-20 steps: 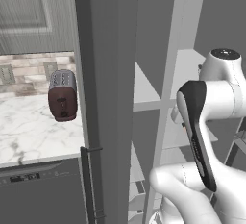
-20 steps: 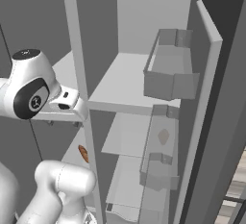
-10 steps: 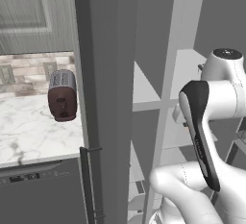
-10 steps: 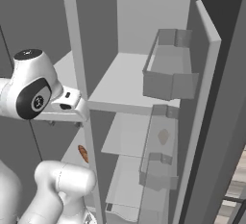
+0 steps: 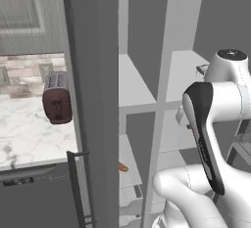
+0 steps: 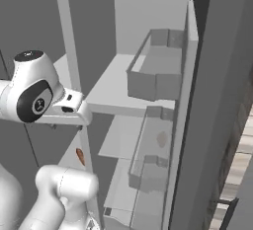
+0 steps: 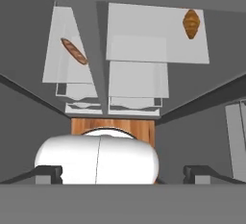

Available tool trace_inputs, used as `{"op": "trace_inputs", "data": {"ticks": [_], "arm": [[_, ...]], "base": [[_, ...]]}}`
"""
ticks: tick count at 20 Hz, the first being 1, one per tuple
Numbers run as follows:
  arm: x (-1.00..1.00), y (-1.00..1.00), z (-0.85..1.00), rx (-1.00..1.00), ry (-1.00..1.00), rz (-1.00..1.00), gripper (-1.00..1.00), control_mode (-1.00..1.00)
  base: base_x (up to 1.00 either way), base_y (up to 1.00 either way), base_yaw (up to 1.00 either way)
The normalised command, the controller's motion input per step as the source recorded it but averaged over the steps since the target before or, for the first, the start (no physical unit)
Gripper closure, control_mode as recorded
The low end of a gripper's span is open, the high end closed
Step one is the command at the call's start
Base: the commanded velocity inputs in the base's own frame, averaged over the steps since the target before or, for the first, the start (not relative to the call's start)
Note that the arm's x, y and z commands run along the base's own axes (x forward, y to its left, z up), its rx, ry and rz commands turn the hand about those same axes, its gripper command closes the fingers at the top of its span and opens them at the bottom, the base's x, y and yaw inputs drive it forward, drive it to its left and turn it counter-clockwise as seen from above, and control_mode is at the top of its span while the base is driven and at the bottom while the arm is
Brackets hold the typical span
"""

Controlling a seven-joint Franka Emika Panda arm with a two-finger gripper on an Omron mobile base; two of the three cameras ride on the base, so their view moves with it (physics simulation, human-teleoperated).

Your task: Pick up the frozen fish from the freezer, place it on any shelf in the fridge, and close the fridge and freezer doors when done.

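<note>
The frozen fish is partly hidden behind my arm. My gripper is open with nothing between its wide-apart fingertips. It hangs high in front of the divider between the freezer and the fridge, pointing down. Below it, the freezer shelf carries an elongated orange-brown roll. The wider fridge shelf carries a rounded orange lump. The fridge's uppermost shelf holds the fish beside my hand. Both doors stand open.
The open freezer door stands as a dark slab on the left, with a toaster on the marble counter beyond it. The open fridge door on the right carries grey door bins. White drawers sit low down.
Almost nothing: my hand has edged slightly toward the fridge side, and the fingers stay wide apart.
</note>
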Motion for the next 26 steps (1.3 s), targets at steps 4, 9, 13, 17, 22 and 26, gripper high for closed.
{"op": "trace_inputs", "data": {"ticks": [4,9,13,17,22,26], "arm": [[0.00,0.00,0.00,0.00,0.00,0.00,-1.00,1.00],[0.00,0.00,0.00,0.00,0.00,0.00,-1.00,1.00],[0.00,0.00,0.00,0.00,0.00,0.00,-1.00,1.00],[0.00,0.00,0.00,0.00,0.00,0.00,-1.00,1.00],[0.00,0.00,0.00,0.00,0.00,0.00,-1.00,1.00],[0.00,0.00,0.00,0.00,0.00,0.00,-1.00,1.00]], "base": [[-0.36,-0.36,0.00],[-0.46,-0.05,0.00],[-0.46,0.00,0.00],[-0.53,0.00,0.00],[-0.52,0.00,0.00],[-0.52,0.00,0.00]]}}
